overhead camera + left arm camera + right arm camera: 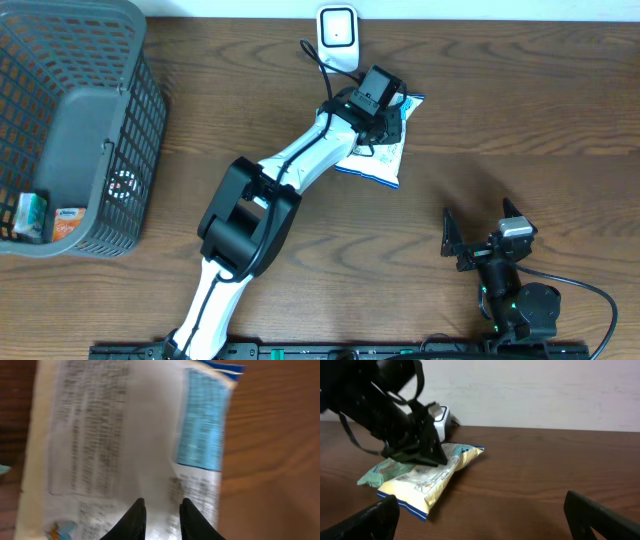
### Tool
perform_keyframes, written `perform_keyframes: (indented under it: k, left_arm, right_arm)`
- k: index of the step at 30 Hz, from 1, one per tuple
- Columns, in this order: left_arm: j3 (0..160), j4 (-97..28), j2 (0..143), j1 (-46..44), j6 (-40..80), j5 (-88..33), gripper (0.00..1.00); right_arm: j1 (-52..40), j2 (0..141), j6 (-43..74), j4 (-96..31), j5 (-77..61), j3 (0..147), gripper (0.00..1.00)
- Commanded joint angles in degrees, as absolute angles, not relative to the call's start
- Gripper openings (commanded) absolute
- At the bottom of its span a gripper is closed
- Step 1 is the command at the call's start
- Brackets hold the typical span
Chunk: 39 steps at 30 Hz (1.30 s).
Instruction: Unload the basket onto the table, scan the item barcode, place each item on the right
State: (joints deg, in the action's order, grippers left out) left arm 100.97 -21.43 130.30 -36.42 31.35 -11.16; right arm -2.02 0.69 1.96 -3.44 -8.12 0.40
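Observation:
A white snack packet [378, 165] with printed text and a blue edge lies at the table's back middle, just in front of the white barcode scanner [338, 35]. My left gripper [385, 125] comes down onto the packet's top. In the left wrist view its fingertips [136, 510] stand narrowly apart over the packet, not shut on it. The right wrist view shows the packet [427, 482] tilted up toward that gripper [432, 457], with the scanner [442, 417] behind. My right gripper [482, 228] rests wide open near the front right, holding nothing.
A green packet [377, 474] lies partly under the white one. A grey mesh basket [140, 120] stands at the far left with two small items [30, 215] in its front corner. The left arm's black cable runs along it.

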Motion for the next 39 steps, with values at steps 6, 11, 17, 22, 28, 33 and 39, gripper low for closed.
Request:
perform_keyframes:
  k: [6,11,17,22,28,33,39]
  left_arm:
    - [101.32,-21.47,133.14,-35.92,31.57,4.21,0.24]
    - [101.32,-20.80,133.14,-35.55,31.57,8.60,0.24]
    - [101.82,-20.21,131.70,-35.38,31.55,8.60,0.24]
    - [101.82,-20.21,128.33,-35.44,31.57,6.98,0.24]
    - [101.80,-20.05,127.46,-35.53,31.57,2.85,0.24]
    - [101.45,-20.05,129.10,-36.27,31.57,-0.32,0.24]
    - [101.32,-20.75,131.70,-37.93,31.22,-0.49,0.28]
  right_arm:
    - [-2.35,0.34,2.31,-3.68,-8.49,0.32,0.99]
    - [-2.35,0.34,2.31,-3.68,-8.49,0.32,0.99]
    - [-2.35,0.34,2.31,-3.68,-8.49,0.32,0.99]
    - [-2.35,0.34,2.31,-3.68,-8.49,0.32,0.99]
    - [-2.35,0.34,2.31,-3.68,-8.49,0.32,0.99]
    - [-2.35,0.34,2.31,-3.66,-8.49,0.32,0.99]
    - [-2.35,0.34,2.31,-3.68,-8.49,0.32,0.99]
